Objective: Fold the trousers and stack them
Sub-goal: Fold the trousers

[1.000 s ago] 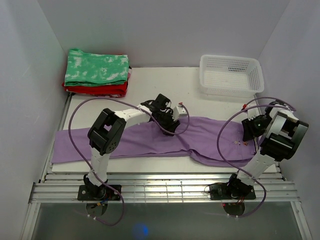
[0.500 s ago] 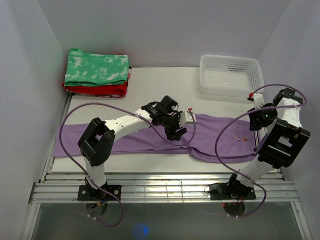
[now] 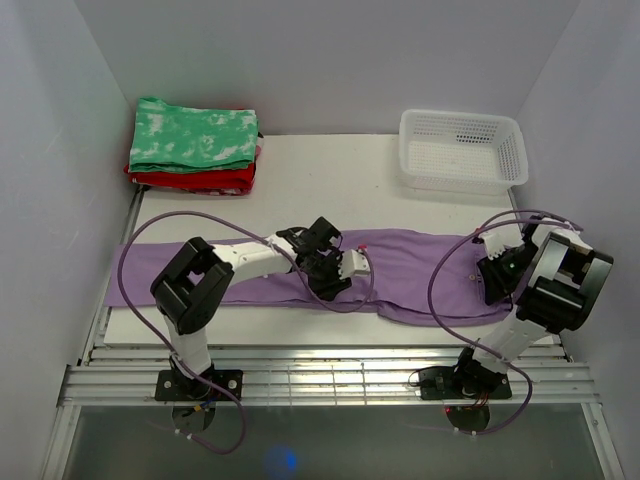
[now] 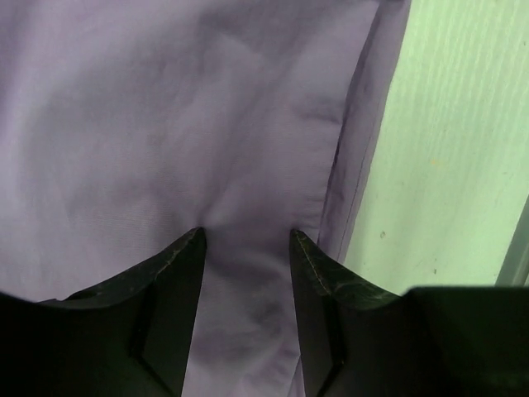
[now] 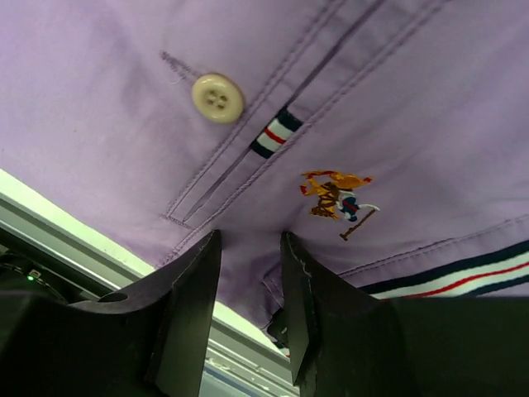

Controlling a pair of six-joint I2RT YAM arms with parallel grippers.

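The lavender trousers (image 3: 220,280) lie stretched left to right across the white table (image 3: 320,175). Their waist end is at the right and their leg ends are at the left edge. My left gripper (image 3: 335,272) sits on the middle of the trousers near their front edge. In the left wrist view the left gripper (image 4: 246,236) has its fingers part open on the lavender fabric (image 4: 165,124). My right gripper (image 3: 490,280) is at the waist end. In the right wrist view the right gripper (image 5: 250,236) rests part open on the waist fabric (image 5: 372,99) below a button (image 5: 217,98) and an embroidered logo (image 5: 339,194).
A green-and-white folded garment (image 3: 192,135) lies on a red folded one (image 3: 195,180) at the back left corner. A white mesh basket (image 3: 462,150) stands at the back right. Metal slats (image 3: 320,372) run along the near edge. Walls close in both sides.
The left gripper moved right, then back left and nearer. The right arm lifted, then came down on the waist. The trousers now lie narrower and slightly farther from the front edge.
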